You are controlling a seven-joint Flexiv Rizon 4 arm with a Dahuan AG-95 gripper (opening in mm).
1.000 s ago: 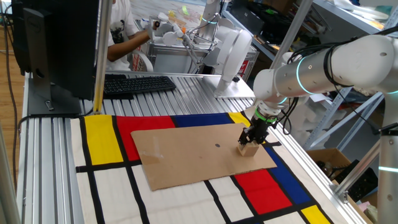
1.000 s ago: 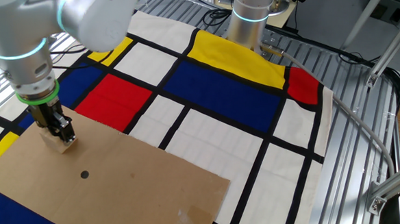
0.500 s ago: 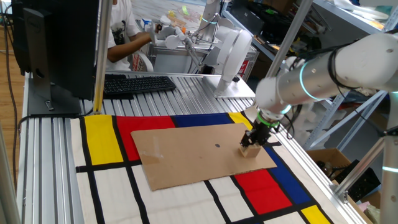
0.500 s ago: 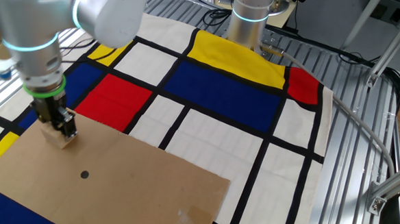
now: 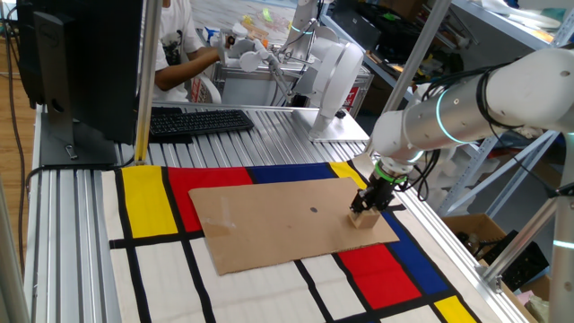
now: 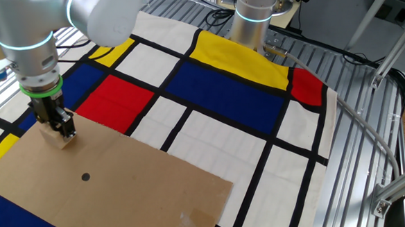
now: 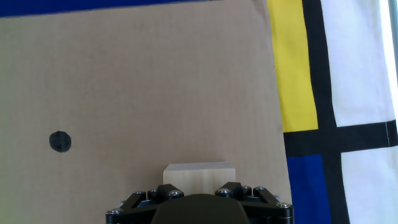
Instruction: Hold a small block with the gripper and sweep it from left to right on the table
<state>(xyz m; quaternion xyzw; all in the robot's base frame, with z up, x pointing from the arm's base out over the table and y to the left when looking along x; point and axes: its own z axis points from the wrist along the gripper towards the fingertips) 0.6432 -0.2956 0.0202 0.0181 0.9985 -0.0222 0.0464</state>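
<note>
tool (image 5: 364, 209) was clamped on the small block (image 5: 362, 218) | block sat on cardboard sheet (image 5: 269, 220) near its right edge, over the worktop (image 5: 269, 121) | advice: keep block flat, steady downward pressure, stop before sheet's edge

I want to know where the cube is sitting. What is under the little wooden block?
The small block rests on the brown cardboard sheet, near its edge. The colourful mat lies under the cardboard. The gripper covers the block's top, so that part is hidden.

Claw (image 6: 63, 128) w/ block (image 6: 56, 138) on cardboard (image 6: 102, 185)
</note>
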